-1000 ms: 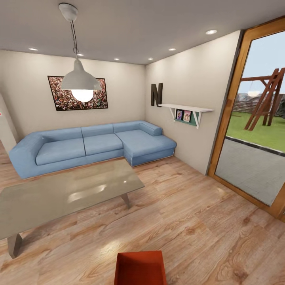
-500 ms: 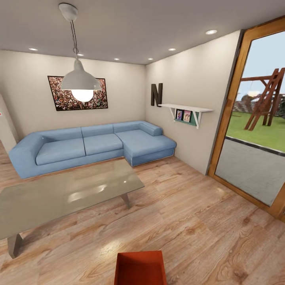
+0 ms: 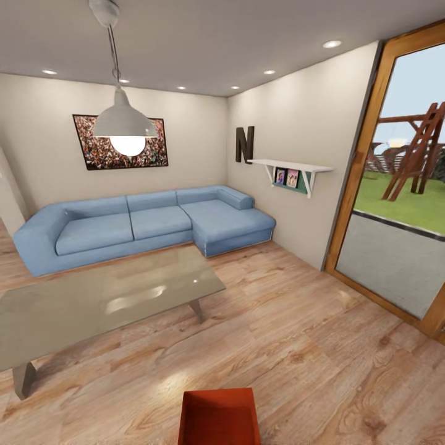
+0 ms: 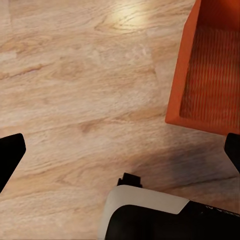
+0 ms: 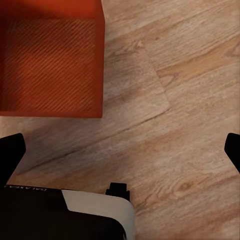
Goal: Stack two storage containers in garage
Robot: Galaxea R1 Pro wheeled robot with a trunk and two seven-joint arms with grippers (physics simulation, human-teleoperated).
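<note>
The orange box sits low and close, both fingers wide open and empty, so the robot might bump it.

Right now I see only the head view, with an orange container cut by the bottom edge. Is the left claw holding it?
Observer: No. In the left wrist view the left claw is open, with wood floor between its fingers. The container stands apart from it.
Operator: And the right claw?
Observer: The right claw is open as well, above the floor, and it does not touch the container.
Operator: Is anything inside the container?
Observer: Nothing that I can see. The right wrist view looks into it and shows a bare ribbed bottom.
</note>
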